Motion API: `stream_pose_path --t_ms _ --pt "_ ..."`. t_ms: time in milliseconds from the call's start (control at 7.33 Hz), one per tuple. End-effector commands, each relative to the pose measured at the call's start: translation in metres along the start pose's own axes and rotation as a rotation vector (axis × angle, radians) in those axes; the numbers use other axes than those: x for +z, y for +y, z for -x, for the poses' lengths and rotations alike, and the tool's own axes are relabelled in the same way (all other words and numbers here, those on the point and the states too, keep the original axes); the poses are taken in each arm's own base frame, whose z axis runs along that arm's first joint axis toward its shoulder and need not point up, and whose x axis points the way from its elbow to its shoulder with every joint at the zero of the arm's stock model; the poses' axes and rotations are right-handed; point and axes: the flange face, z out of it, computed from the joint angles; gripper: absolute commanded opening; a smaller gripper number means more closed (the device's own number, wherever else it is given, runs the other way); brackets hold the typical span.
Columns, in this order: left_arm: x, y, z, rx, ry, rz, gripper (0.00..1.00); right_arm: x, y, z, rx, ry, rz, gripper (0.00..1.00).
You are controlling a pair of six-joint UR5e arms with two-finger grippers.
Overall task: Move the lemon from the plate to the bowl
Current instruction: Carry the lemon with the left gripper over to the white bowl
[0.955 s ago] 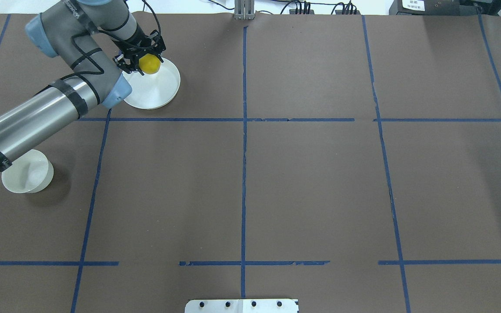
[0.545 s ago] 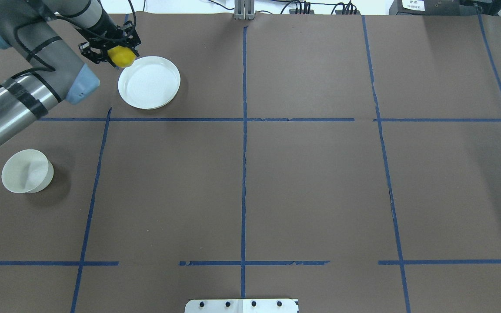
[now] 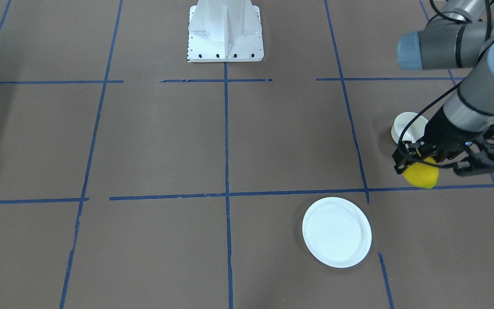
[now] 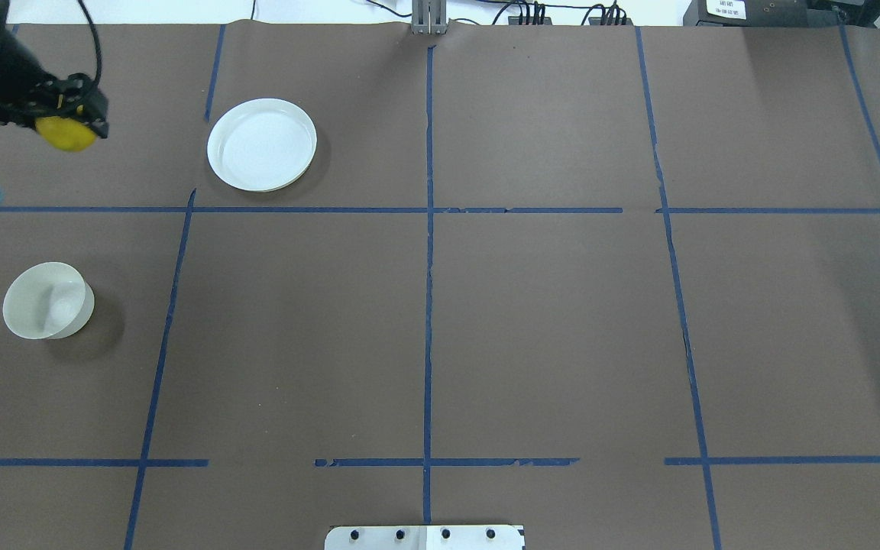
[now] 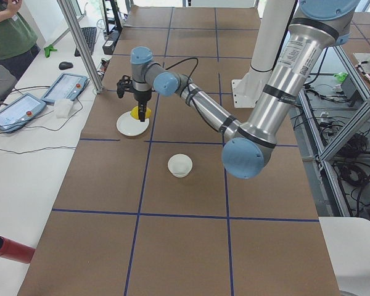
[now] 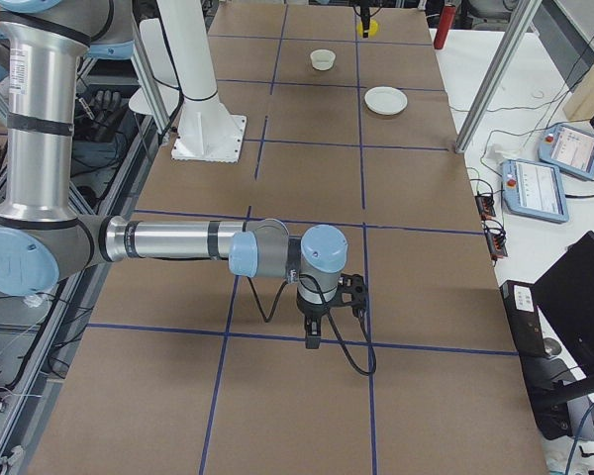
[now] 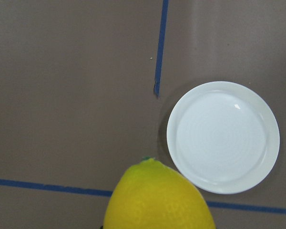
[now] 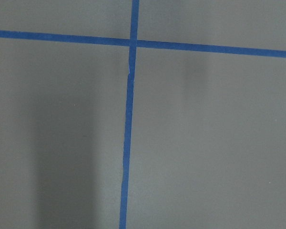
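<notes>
My left gripper point(image 4: 67, 121) is shut on the bright yellow lemon point(image 4: 66, 135) and holds it in the air, left of the plate and beyond the bowl. In the front view the lemon point(image 3: 420, 177) hangs just in front of the bowl point(image 3: 406, 123). The flat white plate point(image 4: 262, 145) lies empty on the table and also shows in the left wrist view point(image 7: 223, 137), beside the lemon point(image 7: 157, 200). The small deep white bowl point(image 4: 48, 300) stands empty at the near left. My right gripper point(image 6: 312, 334) shows only in the exterior right view, pointing down over the table; I cannot tell whether it is open.
Brown paper with blue tape lines point(image 4: 428, 229) covers the table. The robot's white base mount point(image 3: 225, 32) stands at the table's near middle edge. Tablets point(image 6: 535, 188) lie on the white side table beyond the far edge.
My left gripper has lifted the lemon off the plate and carried it to the overhead view's left. The plate now lies empty. The bowl has not moved.
</notes>
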Motion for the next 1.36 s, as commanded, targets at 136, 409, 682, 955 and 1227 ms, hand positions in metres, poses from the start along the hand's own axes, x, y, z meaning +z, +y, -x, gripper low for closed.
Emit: stream_pose_path --t_ms 136,409,682,955,1227 --pt "0.011 0.100 0.101 0.100 -0.026 -0.063 0.00 0.000 0.001 0.000 0.001 -0.001 0.001 1.00" --pt "0.026 0.119 0.126 0.056 -0.022 -0.071 0.00 0.000 0.001 0.000 0.001 0.000 0.001 1.00" --pt "0.061 0.129 0.146 0.050 -0.023 -0.099 0.00 0.000 0.001 0.000 0.001 0.000 0.001 1.00" --pt "0.108 0.142 0.137 0.040 0.041 -0.085 0.00 0.000 0.000 0.000 0.000 0.000 0.000 1.00" --pt "0.130 0.158 0.121 0.050 0.051 -0.035 0.00 0.001 0.001 -0.001 0.002 -0.001 0.002 1.00"
